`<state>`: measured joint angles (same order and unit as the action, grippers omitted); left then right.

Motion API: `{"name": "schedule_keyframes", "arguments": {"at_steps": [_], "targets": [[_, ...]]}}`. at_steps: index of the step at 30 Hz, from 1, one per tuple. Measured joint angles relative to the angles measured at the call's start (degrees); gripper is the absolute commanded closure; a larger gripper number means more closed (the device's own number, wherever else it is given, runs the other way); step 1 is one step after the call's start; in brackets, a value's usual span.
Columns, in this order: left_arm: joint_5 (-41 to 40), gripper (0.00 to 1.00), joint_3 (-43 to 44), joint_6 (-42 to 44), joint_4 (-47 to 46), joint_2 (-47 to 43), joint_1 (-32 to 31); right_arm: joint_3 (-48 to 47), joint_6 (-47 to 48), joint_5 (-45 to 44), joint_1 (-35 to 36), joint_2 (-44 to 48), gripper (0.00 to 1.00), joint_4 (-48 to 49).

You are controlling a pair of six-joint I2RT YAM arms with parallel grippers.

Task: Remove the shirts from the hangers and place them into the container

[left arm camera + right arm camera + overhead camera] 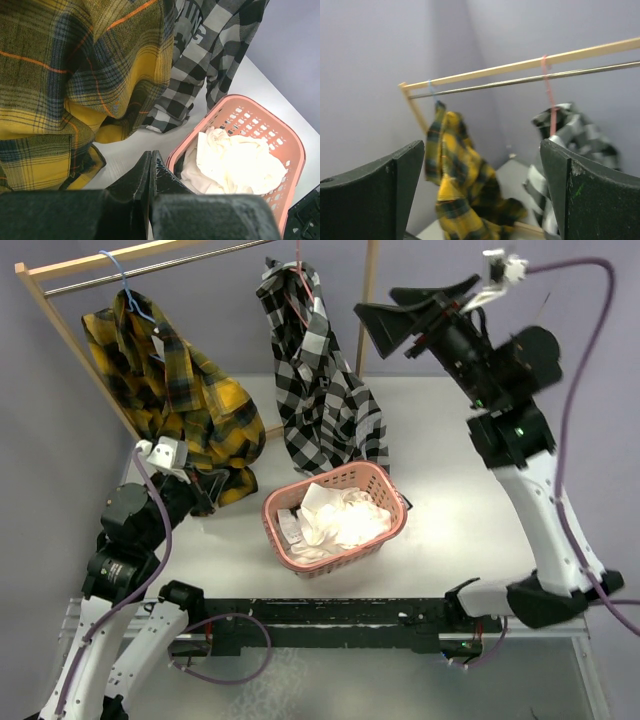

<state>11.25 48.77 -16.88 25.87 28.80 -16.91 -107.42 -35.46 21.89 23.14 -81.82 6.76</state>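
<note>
We see the left gripper (151, 159) clenched on nothing, well above the table, to the left of the pink basket (345, 558) (a white cloth (335, 520) lies inside). The right gripper (481, 147) is raised, spread wide and empty. The yellow shirt (170, 390) hangs on the blue hanger (125, 280) and the black-and-white shirt (320, 390) on the pink hanger (298, 285), both on the rod (170, 265), their hems reaching the table (450, 520)

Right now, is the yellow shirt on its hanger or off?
On. The yellow shirt hangs from the blue hanger, hooked over the rack.
</note>
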Motion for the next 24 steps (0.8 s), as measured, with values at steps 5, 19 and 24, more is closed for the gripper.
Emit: {"name": "schedule_keyframes", "arguments": {"at_steps": [5,19,24], "targets": [[0.0,1.00,0.0,0.0,0.0,0.2,0.0,8.1,13.5,-13.1,5.2,13.1,0.00,-3.1],[-1.5,1.00,0.0,0.0,0.4,-1.3,0.0,14.3,-0.2,14.1,4.9,7.5,1.00,8.6],[-1.7,1.00,0.0,0.0,0.4,-1.8,0.0,7.8,0.5,24.2,3.5,5.4,1.00,4.4]]}}
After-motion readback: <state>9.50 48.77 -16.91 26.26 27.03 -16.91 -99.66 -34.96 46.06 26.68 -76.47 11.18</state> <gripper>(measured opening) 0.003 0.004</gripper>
